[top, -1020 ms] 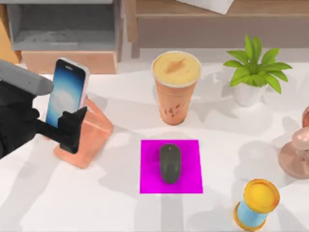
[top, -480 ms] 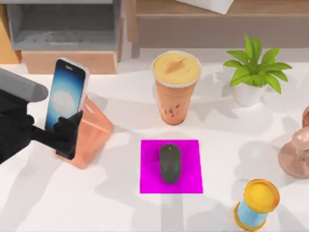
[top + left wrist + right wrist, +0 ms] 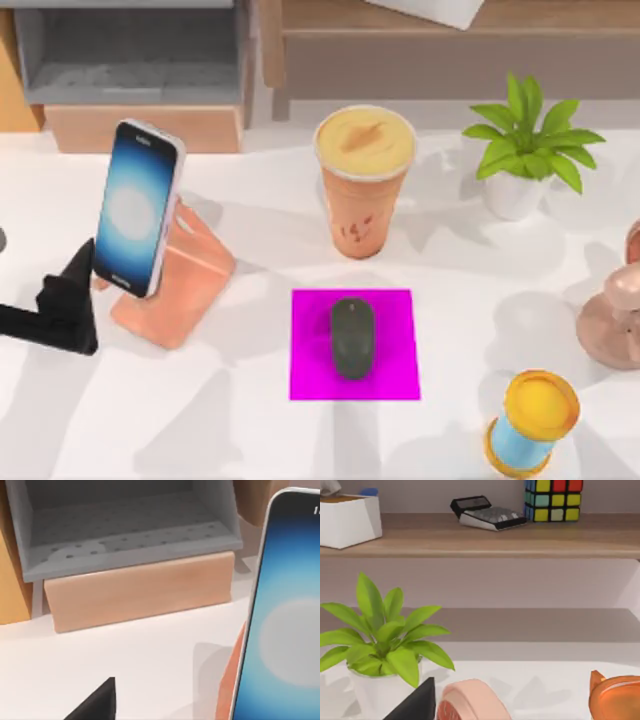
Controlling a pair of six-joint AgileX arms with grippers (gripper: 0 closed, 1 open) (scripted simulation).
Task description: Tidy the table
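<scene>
The white table carries a phone leaning upright on an orange stand at the left. My left gripper hovers just left of the stand, open, apart from the phone and holding nothing. In the left wrist view one of its dark fingertips shows, with the phone beside it. A dark mouse lies on a magenta mat at the middle. In the right wrist view a fingertip of my open right gripper sits near a potted plant.
A tall orange drink cup stands behind the mat, with the potted plant at the back right. A yellow-and-blue spool and a pinkish object sit at the right. A shelf unit lines the back edge.
My left gripper has let go of the phone and drawn back to the left. The phone stays leaning on its stand.
</scene>
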